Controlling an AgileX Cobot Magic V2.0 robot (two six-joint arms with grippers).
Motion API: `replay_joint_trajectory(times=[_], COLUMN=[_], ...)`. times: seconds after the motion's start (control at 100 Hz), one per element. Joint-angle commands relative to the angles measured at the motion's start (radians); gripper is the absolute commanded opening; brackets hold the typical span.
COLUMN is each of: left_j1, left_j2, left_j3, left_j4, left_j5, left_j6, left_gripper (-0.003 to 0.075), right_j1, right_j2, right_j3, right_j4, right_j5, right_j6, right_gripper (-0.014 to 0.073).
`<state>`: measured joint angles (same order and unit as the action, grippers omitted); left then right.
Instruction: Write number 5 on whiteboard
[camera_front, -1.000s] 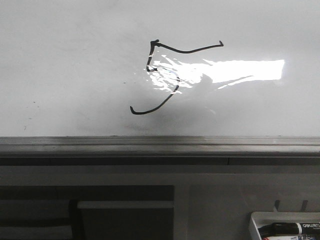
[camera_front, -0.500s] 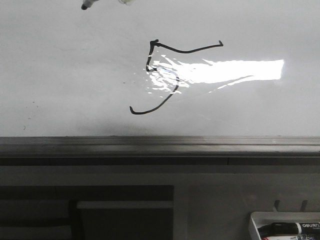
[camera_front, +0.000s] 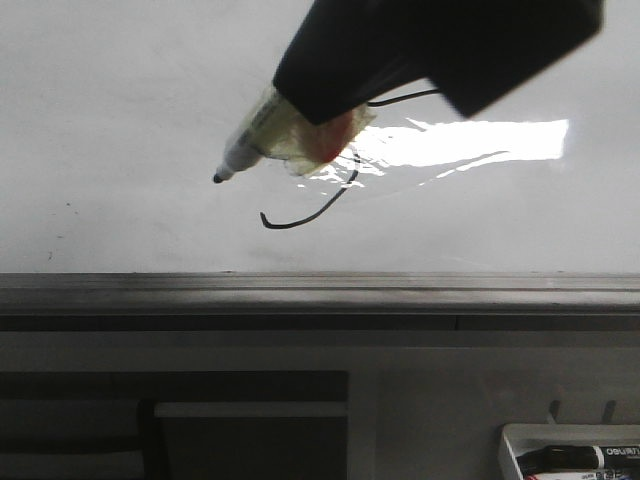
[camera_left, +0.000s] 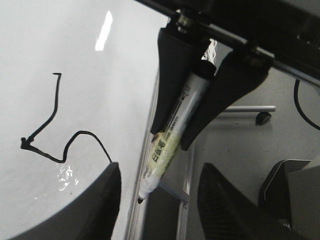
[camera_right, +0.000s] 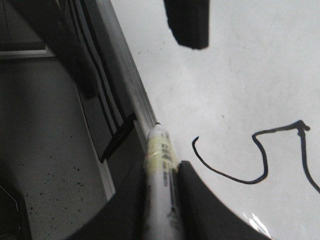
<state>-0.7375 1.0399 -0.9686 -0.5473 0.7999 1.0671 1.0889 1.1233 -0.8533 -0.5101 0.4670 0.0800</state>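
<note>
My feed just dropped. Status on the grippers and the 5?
Right gripper shut on marker, tip off the whiteboard. Left gripper open. Number 5 drawn. Right arm covers part of it in front view.

The right gripper (camera_front: 322, 112) enters the front view from the upper right, body angled down toward the left. Its two dark fingers (camera_left: 167, 85) are closed on the barrel of a marker (camera_front: 243, 152), tip pointing down and left. In the left wrist view, the left gripper (camera_left: 159, 172) has its fingers spread wide apart with nothing clamped between them.
</note>
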Motion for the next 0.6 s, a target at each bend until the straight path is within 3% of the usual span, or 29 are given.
replay_joint_trajectory(times=[0.0, 0.29, 0.59], left_j1=[-0.007, -0.007, -0.007], left_j2=[0.011, 0.041, 0.071], left_j3=[-0.02, -0.014, -0.014], left_j4=[-0.013, -0.01, -0.008], left_j5=[-0.018, -0.017, 0.034], left_j6=[0.002, 0.002, 0.002], left_gripper=[0.0323, 0.0323, 0.0323], right_j1=[-0.003, -0.036, 0.01], right_j2=[-0.015, -0.02, -0.059], right_j3=[-0.014, 0.033, 0.031], right_j4=[-0.016, 0.028, 0.03], right_j5=[-0.112, -0.157, -0.246], right_j6=[-0.013, -0.013, -0.013], right_gripper=[-0.0069, -0.0069, -0.0069])
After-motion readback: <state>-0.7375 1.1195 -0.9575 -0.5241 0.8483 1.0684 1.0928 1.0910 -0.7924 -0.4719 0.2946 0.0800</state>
